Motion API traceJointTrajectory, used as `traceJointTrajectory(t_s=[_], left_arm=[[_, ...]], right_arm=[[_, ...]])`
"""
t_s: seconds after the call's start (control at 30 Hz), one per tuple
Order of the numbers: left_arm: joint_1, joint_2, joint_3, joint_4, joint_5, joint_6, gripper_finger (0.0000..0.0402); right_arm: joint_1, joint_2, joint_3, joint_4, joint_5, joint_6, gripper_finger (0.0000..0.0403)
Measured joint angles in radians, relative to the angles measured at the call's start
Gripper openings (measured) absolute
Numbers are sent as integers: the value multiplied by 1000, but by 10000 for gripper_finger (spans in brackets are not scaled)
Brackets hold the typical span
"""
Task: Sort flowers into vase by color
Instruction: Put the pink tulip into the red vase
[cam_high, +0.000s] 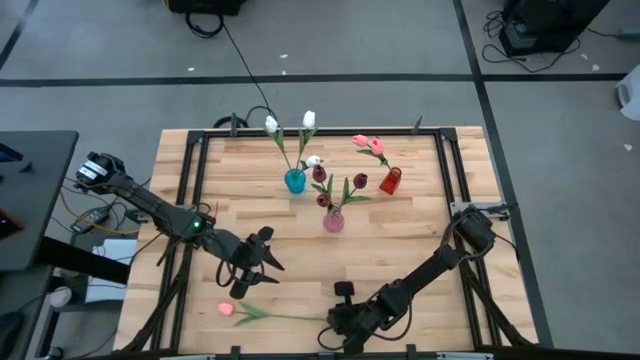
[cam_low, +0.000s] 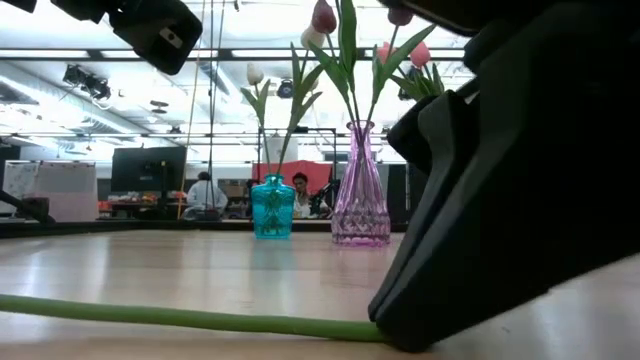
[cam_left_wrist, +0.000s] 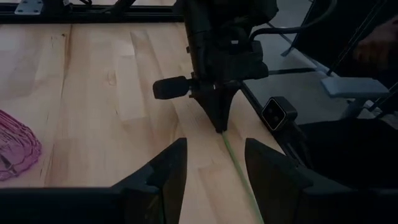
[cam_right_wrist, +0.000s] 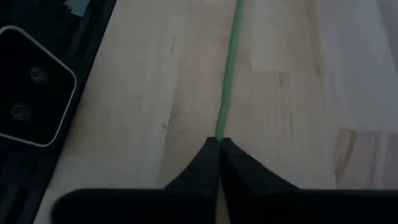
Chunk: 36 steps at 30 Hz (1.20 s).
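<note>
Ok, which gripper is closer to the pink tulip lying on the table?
Right. The right gripper is shut on the pink tulip's stem end, down at the table's near edge. The left gripper hangs open above the table, apart from the flower.

Right hand (cam_right_wrist: 219, 144) low at the table's near edge, fingers pinched together; left hand (cam_high: 262, 262) hovers spread.

One pink tulip (cam_high: 227, 310) is lying flat near the table's front; remaining tulips (cam_high: 318, 176) are standing in vases.
</note>
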Motion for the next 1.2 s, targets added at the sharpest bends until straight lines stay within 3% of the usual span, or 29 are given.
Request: traceJointTrajectory(t_s=[0.2,0.37,0.63,0.87,1.2], left_arm=[[0,-9,0,-4,15,-20,168],[0,-11,1,-3,19,-20,168],[0,-11,1,-5,24,-27,168],[0,-11,1,-5,24,-26,168],[0,-11,1,5,24,-46,168]], right_arm=[[-8,-7,2,-53,-20,86,6],[-7,-71,-7,-177,35,84,4],[24,-262,-6,-428,224,139,2],[77,-384,-6,-508,390,139,1],[138,-453,-6,-508,778,126,0]])
